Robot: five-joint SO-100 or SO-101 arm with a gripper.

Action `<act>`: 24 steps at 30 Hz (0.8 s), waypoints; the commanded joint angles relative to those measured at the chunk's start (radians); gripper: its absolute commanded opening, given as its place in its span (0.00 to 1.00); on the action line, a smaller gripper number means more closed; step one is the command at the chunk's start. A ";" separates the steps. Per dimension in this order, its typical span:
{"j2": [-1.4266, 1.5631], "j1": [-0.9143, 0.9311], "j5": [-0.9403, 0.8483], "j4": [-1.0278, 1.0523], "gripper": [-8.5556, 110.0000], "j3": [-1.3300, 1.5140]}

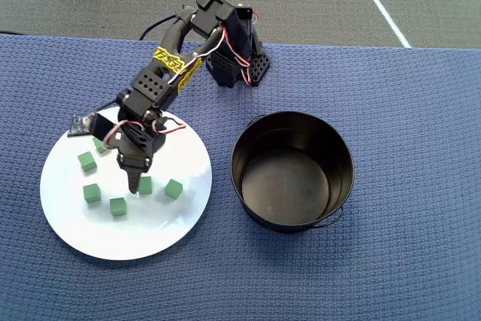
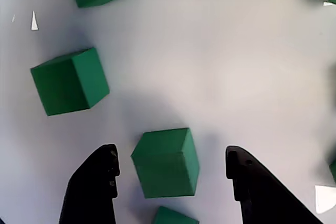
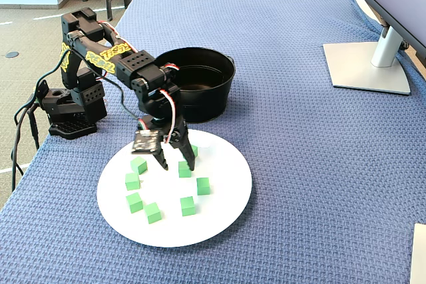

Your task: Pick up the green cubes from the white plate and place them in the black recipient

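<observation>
Blue woven cloth covers the surface (image 3: 319,164); over it the black pincer (image 2: 170,167) hangs partly open, its two tips either side of one small matte green cube (image 2: 167,162) yet gripping nothing; that cube sits on the large round glossy white plate (image 1: 150,238), among other green cubes (image 3: 188,205) scattered near; beside the plate stands the round black metal pot (image 1: 291,171), its shiny inside bare; I judge the work barely begun, every visible cube left to carry.
</observation>
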 commanded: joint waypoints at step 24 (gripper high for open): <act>-0.032 -0.058 0.018 -0.072 0.07 -0.005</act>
